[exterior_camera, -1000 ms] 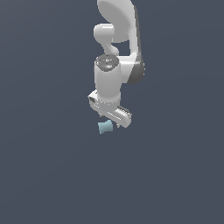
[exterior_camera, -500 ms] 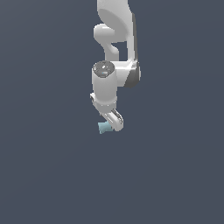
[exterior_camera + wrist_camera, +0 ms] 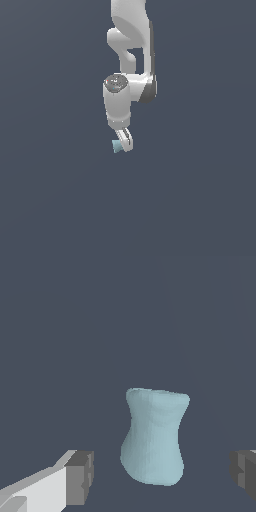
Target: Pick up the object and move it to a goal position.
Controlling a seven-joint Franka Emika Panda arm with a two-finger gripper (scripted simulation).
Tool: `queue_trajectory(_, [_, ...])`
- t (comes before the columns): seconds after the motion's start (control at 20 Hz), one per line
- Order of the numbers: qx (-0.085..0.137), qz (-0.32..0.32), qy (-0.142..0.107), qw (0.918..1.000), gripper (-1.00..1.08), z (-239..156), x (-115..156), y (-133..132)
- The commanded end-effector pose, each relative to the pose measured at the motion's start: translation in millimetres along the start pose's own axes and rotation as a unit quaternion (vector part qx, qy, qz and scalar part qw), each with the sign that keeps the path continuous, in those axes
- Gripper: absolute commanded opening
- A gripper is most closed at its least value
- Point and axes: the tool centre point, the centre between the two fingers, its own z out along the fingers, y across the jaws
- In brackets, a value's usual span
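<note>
The object is a small pale teal spool-shaped block with a pinched waist. In the wrist view it stands between my two dark finger pads, with a clear gap on each side. In the exterior view the object shows only partly, just beside and behind the white fingers of my gripper, which points down from the white arm. The gripper is open and touches nothing.
Plain dark grey-blue ground fills both views. The white arm rises above the gripper to the exterior view's top edge. Nothing else shows.
The wrist has turned and the gripper has come lower over the object, which has not moved. The fingers now cover part of it in the exterior view.
</note>
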Motion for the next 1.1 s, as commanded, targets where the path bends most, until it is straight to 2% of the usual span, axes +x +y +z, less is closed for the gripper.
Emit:
queue_trajectory(0.0, [-0.001,0.020,0.000,0.9998,1.00,3,1,3])
queue_trajectory(0.6, [-0.002,0.043,0.001,0.9991,1.00,10,2,7])
queue_trajectory(1.05, [-0.002,0.045,0.001,0.9990,1.00,47,2,8])
